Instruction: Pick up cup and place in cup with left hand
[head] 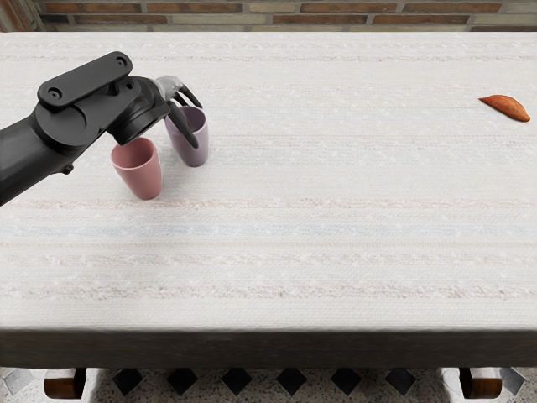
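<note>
My left hand (190,119) reaches in from the left and is at the upper part of a purple cup (199,149). Part of the hand passes in front of this cup, and part is at the far side of its rim. Whether the hand grips the cup cannot be made out. The purple cup is upright. A pink cup (140,174) stands upright on the table to its left and nearer the front, below my left wrist. The pink cup's opening faces up, with the wrist close above its rim in the picture.
A white striped cloth covers the table (319,243). Near the right edge at the back lies an orange-brown, pointed object (508,108). The table's front edge (268,329) runs across the lower part of the view, and a brick wall (336,17) stands behind.
</note>
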Controlling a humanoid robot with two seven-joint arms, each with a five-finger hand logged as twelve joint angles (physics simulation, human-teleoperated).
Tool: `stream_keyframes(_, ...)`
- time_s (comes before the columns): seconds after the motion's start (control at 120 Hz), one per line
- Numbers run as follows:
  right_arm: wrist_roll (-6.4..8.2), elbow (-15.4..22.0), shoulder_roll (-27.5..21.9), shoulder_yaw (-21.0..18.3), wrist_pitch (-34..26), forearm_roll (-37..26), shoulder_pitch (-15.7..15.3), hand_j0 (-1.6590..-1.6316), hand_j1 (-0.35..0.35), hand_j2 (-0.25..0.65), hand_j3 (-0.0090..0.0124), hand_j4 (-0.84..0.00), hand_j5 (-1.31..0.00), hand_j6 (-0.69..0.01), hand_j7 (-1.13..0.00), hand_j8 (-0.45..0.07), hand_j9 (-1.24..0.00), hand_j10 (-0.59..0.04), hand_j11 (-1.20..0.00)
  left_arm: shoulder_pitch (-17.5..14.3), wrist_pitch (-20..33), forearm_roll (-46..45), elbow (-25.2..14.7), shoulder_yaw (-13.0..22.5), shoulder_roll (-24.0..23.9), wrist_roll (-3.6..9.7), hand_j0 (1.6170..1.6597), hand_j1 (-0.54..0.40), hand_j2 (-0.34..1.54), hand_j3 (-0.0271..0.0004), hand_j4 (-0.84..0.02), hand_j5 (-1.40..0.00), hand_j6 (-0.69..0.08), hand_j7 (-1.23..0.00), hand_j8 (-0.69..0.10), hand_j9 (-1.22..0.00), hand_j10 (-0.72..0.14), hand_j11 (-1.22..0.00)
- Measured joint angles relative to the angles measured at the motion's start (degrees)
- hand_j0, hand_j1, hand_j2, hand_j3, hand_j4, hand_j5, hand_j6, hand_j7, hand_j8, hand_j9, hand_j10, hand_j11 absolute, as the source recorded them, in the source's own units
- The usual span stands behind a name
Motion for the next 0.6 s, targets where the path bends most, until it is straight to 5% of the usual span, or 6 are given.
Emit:
stream_keyframes(0.133, 0.0, 0.0, 0.0, 0.0, 0.0, 0.01, 0.0, -1.6581, -0.349, 0.0, 0.0, 0.0, 0.0, 0.0, 0.0, 0.0, 0.0, 0.0, 0.0, 0.14, -0.17, 0.32, 0.02, -0.03, 0.0, -0.03, 1.6541, -0.175, 0.27, -0.0002, -0.497, -0.66, -0.306, -0.67, -0.278, -0.68, -0.389, -0.69)
stream_keyframes(0.225, 0.0, 0.0, 0.0, 0.0, 0.0, 0.0, 0.0, -1.6581, -0.349, 0.0, 0.0, 0.0, 0.0, 0.0, 0.0, 0.0, 0.0, 0.0, 0.0, 0.37, -0.06, 0.56, 0.01, -0.09, -0.01, 0.01, 1.6538, -0.192, 0.34, -0.0002, -0.55, -0.67, -0.343, -0.69, -0.294, -0.7, -0.407, -0.7)
stream_keyframes(0.258, 0.0, 0.0, 0.0, 0.0, 0.0, 0.0, 0.0, -1.6581, -0.349, 0.0, 0.0, 0.0, 0.0, 0.0, 0.0, 0.0, 0.0, 0.0, 0.0, 0.3, -0.11, 0.55, 0.02, -0.02, 0.0, 0.0, 1.6549, -0.215, 0.49, -0.0003, -0.523, -0.67, -0.331, -0.69, -0.289, -0.7, -0.403, -0.7)
stream_keyframes(0.35, 0.0, 0.0, 0.0, 0.0, 0.0, 0.01, 0.0, -1.6581, -0.349, 0.0, 0.0, 0.0, 0.0, 0.0, 0.0, 0.0, 0.0, 0.0, 0.0, -0.14, -0.4, -0.32, -0.04, 0.7, 0.04, 0.02, 1.6543, -0.194, 0.31, -0.0002, -0.454, -0.69, -0.272, -0.7, -0.256, -0.71, -0.381, -0.71)
stream_keyframes(0.542, 0.0, 0.0, 0.0, 0.0, 0.0, 0.02, 0.0, -1.6581, -0.349, 0.0, 0.0, 0.0, 0.0, 0.0, 0.0, 0.0, 0.0, 0.0, 0.0, -2.47, -2.65, -2.05, -0.16, 1.13, 0.7, 0.01, 1.6584, -0.221, 0.52, -0.0001, -0.535, -0.66, -0.345, -0.67, -0.298, -0.69, -0.42, -0.67)
stream_keyframes(0.6, 0.0, 0.0, 0.0, 0.0, 0.0, 0.02, 0.0, -1.6581, -0.349, 0.0, 0.0, 0.0, 0.0, 0.0, 0.0, 0.0, 0.0, 0.0, 0.0, -2.62, -3.25, -2.44, -0.23, 1.15, 0.77, 0.02, 1.6583, -0.186, 0.42, -0.0001, -0.544, -0.66, -0.352, -0.67, -0.3, -0.69, -0.428, -0.67)
